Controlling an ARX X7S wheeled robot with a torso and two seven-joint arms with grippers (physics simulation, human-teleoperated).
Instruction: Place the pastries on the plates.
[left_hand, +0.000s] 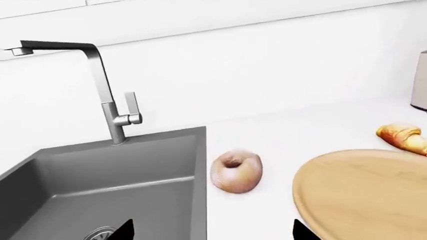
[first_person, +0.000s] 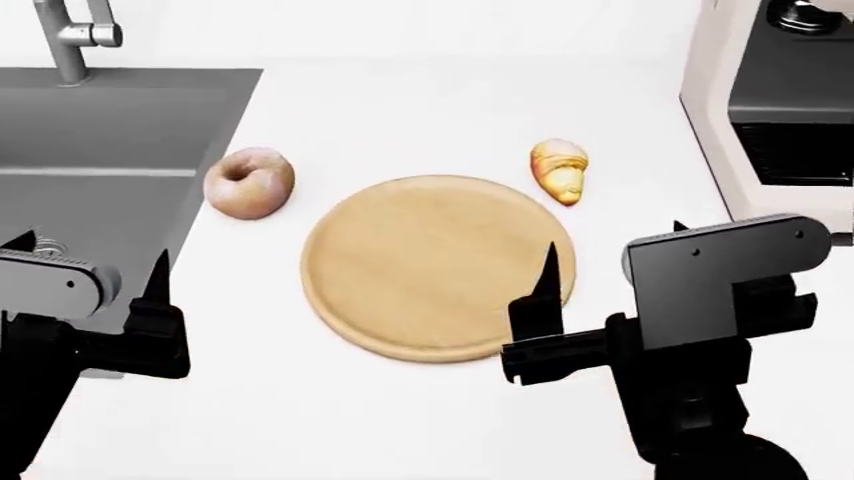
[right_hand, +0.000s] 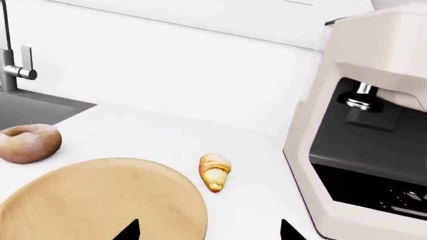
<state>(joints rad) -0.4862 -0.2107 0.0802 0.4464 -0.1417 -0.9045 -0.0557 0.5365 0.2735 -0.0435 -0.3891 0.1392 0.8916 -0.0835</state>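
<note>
Two pastries: neither sits on the plate (first_person: 438, 266) yet; both lie on the white counter (first_person: 441, 100), so the task looks barely begun.
Plate: it renders as a round, tan, wood-toned disc, not white, flat on the counter between the two pastries.
Doughnut bun (first_person: 248, 182): it lies between the plate and the grey sink (first_person: 120, 130), close to the sink's edge. A clumsy nudge could roll it into the basin.
Croissant (first_person: 559, 170): it rests just beside the plate's far rim, towards the beige coffee machine (first_person: 781, 110). Its tapered ends offer poor purchase, so a pinch off-centre may spin it away.
Left gripper (first_person: 87, 270): jaws spread wide, empty, hovering over the sink's near corner, well short of the bun.
Right gripper (first_person: 614, 255): jaws also wide, empty, above the plate's near right rim.
Further risk: a low reach may catch the plate's rim and shove it into a pastry; the right arm swinging outwards could strike the machine.
</note>
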